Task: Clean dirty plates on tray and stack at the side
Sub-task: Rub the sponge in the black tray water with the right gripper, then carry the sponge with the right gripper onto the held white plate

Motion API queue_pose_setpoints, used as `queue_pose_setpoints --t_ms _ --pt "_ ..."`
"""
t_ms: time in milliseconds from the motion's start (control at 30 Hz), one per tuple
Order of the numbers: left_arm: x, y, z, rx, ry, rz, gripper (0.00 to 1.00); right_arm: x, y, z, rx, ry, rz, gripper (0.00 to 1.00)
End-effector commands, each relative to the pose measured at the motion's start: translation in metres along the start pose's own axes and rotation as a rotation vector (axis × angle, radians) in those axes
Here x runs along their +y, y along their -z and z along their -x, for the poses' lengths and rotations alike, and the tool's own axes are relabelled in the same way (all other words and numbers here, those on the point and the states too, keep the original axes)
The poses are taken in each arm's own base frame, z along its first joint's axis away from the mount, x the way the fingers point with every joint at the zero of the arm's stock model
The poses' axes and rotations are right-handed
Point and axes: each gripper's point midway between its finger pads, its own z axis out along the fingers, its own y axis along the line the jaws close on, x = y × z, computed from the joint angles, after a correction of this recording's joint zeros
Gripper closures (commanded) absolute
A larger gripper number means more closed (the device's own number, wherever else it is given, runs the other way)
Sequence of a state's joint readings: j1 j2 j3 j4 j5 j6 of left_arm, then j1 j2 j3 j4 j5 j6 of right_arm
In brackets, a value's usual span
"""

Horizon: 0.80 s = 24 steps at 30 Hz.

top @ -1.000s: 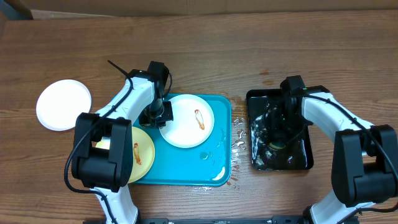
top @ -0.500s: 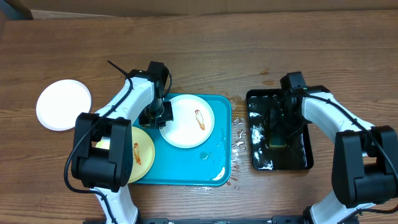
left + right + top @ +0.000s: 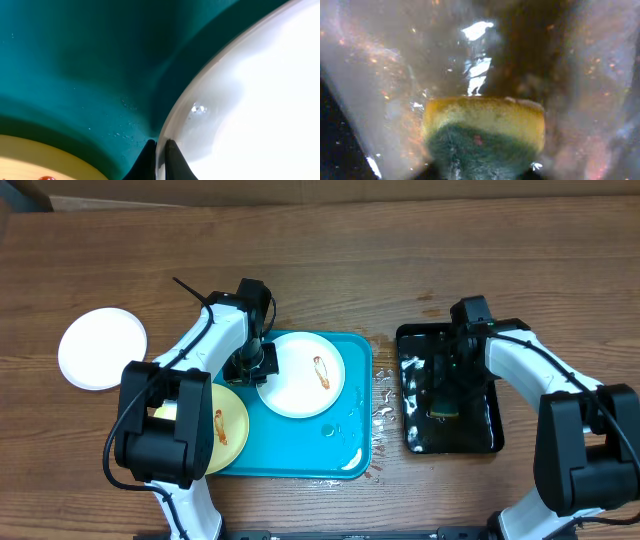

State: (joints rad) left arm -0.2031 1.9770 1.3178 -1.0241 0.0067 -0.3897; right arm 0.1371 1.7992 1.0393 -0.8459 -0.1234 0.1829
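A sponge point(image 3: 482, 132) sits low in the middle of the frame, with its yellow layer above the green scouring layer (fuzzy, with a small reddish speck). Behind it spreads a dark, glossy wet surface point(image 3: 375, 80), blurred and dotted with bright white glints.

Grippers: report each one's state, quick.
Left gripper: closed on the white plate at its rim.
Right gripper: cannot be told; a sponge is right at its jaws, in the black tray.
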Motion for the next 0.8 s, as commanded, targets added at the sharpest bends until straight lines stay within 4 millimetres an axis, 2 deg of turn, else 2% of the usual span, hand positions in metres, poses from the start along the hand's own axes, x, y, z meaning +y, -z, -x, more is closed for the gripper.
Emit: queue_pose_setpoints --t_ms 0,100,233,400,567,667,767 --pt "0.005 -0.015 -0.005 0.033 -0.010 0.031 0.96 -0.005 -0.013 -0.015 0.064 -0.013 -0.007 0.96" --pt "0.005 -0.015 -0.005 0.031 -0.010 0.030 0.96 -0.001 0.004 -0.012 0.079 -0.004 -0.009 0.96" --pt "0.005 -0.012 -0.005 0.026 -0.010 0.028 0.96 0.006 0.043 -0.008 0.068 -0.007 -0.004 0.96" --pt "-0.001 0.003 -0.004 -0.011 -0.016 -0.003 0.96 0.008 0.070 -0.011 0.021 0.000 -0.001 0.96" --pt "-0.013 0.018 -0.014 -0.024 -0.040 -0.017 0.96 0.006 0.075 -0.021 0.046 -0.003 -0.007 0.96" --pt "-0.019 0.017 -0.021 -0.021 -0.060 0.000 0.96 0.006 0.075 -0.022 0.048 -0.004 -0.007 0.96" --pt "-0.017 0.015 -0.023 -0.041 -0.041 0.061 0.96 0.006 0.075 -0.021 0.046 -0.004 -0.007 0.96"
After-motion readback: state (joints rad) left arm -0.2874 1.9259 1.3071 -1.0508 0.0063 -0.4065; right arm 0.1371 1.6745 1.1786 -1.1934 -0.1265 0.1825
